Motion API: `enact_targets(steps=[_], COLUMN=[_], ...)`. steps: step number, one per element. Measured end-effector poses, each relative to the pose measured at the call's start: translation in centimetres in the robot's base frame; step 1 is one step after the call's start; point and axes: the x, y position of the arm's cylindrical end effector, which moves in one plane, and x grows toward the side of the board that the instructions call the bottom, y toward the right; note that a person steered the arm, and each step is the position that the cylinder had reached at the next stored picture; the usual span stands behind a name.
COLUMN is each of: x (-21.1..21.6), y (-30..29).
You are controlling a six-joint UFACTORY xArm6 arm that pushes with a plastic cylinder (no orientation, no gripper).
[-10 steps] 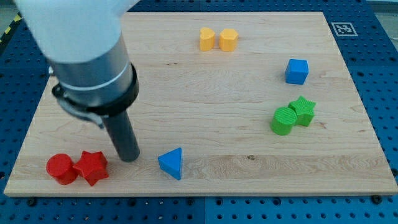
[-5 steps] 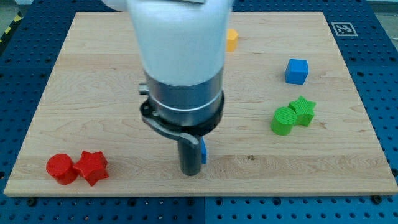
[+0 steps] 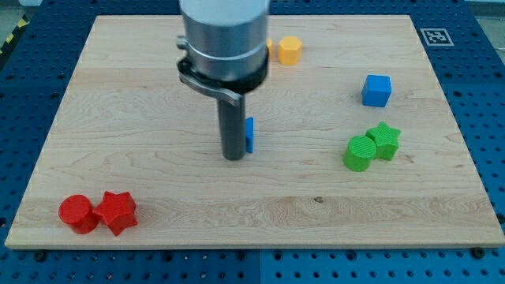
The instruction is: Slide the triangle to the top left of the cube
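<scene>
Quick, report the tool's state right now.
No hand, only a rod: my tip sits against the view's left side of the blue triangle, which is mostly hidden behind it. Holding nothing.

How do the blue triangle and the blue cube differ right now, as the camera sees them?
The blue triangle is mostly hidden behind my rod, only a thin sliver showing; the blue cube is in full view. The triangle sits against my tip, near the board's middle; the cube stands alone toward the view's right, untouched. The triangle lies lower and left of the cube. Both are the same blue.
</scene>
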Motion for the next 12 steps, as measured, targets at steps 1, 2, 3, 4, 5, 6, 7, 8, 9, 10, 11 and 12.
enact_targets(steps=[1,2,3,4,5,6,7,8,9,10,11,12], x=[-2.7,-2.9,-2.7,-2.0,-1.8,-1.8,-1.8,-2.4,-3.8,-5.7,-7.0,-7.6], y=[-0.9,-0.9,-0.8,0.7,2.5,4.4,6.9,9.4,11.5,12.2,12.2,12.2])
